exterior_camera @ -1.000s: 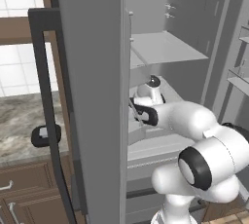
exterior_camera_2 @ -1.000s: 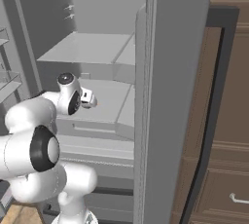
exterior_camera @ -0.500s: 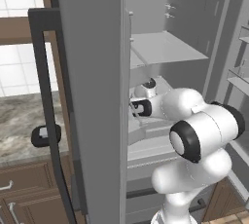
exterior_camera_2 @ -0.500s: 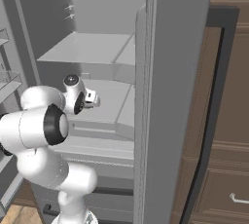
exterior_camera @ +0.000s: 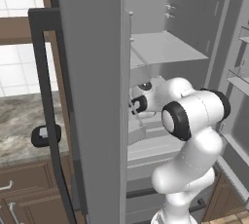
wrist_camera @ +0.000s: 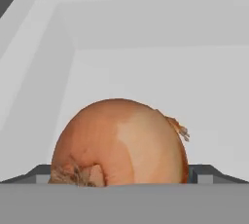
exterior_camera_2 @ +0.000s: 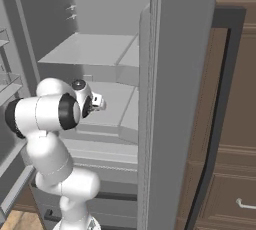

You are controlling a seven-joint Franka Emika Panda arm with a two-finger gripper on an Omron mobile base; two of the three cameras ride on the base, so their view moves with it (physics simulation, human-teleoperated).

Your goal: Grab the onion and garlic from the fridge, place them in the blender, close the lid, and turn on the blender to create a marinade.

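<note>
Over the last second the white arm has folded further into the open tall grey fridge (exterior_camera: 97,96): its big dark-ringed elbow joint has swung up and forward in both base views, and the claw (exterior_camera: 137,107) has pushed deeper toward the left side of the middle grey shelf (exterior_camera_2: 117,106).

In the hand view the small round orange-brown onion (wrist_camera: 119,145) sits dead ahead, very close, resting on the shelf floor with the pale grey fridge walls behind it. The two dark fingertips (wrist_camera: 203,173) show just outside its left and right flanks, so the claw stands wide with the onion between its jaws — not yet closed on it, nothing held.

The task looks to be at its very start. The fridge door is open and the first grasp is lined up; closing on the onion, carrying it out, fetching the garlic, loading the blender, shutting the lid and switching on all remain.

Around the arm: the door's long black vertical bar handle (exterior_camera: 48,111) at the left of the left base view, a marbled grey counter (exterior_camera: 19,121) carrying a small flat black cap with a grey centre (exterior_camera: 45,134) — likely the lid — and brown wooden cabinets (exterior_camera_2: 235,124). The door edge stands clear of the wrist and leaves room for backing out.
</note>
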